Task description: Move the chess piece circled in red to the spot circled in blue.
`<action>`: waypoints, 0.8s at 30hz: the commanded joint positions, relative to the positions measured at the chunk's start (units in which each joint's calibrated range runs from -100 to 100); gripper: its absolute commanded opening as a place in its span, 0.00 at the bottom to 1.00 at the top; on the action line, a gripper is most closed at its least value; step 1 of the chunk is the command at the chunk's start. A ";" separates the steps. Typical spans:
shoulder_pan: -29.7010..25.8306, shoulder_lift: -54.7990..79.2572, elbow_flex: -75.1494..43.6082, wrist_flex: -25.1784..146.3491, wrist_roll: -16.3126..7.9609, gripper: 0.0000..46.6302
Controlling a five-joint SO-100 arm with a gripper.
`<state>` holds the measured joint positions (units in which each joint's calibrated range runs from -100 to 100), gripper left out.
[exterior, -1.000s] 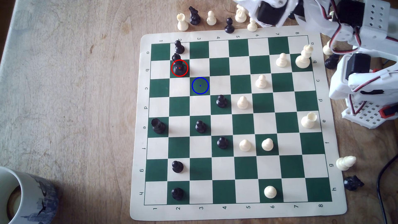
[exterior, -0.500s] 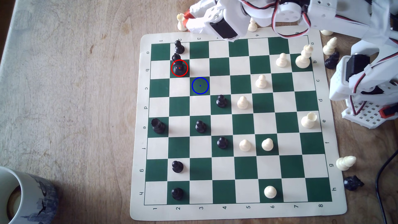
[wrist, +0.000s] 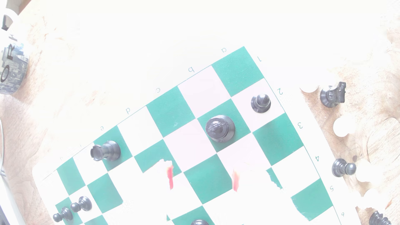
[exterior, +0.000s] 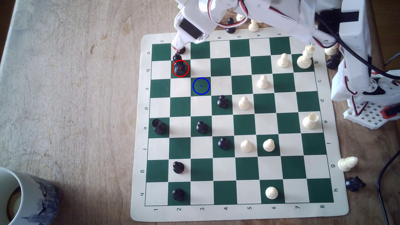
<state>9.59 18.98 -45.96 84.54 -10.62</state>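
One tall black chess piece (exterior: pixel 180 67) matters; it stands on its red-ringed green square just ahead of the gripper (wrist: pixel 202 179), whose red-tipped fingers (wrist: pixel 170 177) are spread wide, holding nothing. The blue-ringed square (exterior: pixel 201 86) lies diagonally next to it, nearer the gripper. A black pawn (exterior: pixel 179 50) sits under the fingertips in the exterior view. Likely light, stiff, glossy plastic, so slippery; pinch the slim body below the collar.
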 commanded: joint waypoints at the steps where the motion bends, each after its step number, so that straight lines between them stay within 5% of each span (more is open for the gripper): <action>1: 0.46 1.57 -6.45 0.72 -0.44 0.35; 5: 0.62 13.37 -24.94 8.01 -1.51 0.36; 19: -0.55 16.93 -27.30 8.82 -1.71 0.39; 24: 0.31 12.26 -14.52 2.68 -1.51 0.39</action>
<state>9.14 38.17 -68.28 92.43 -12.19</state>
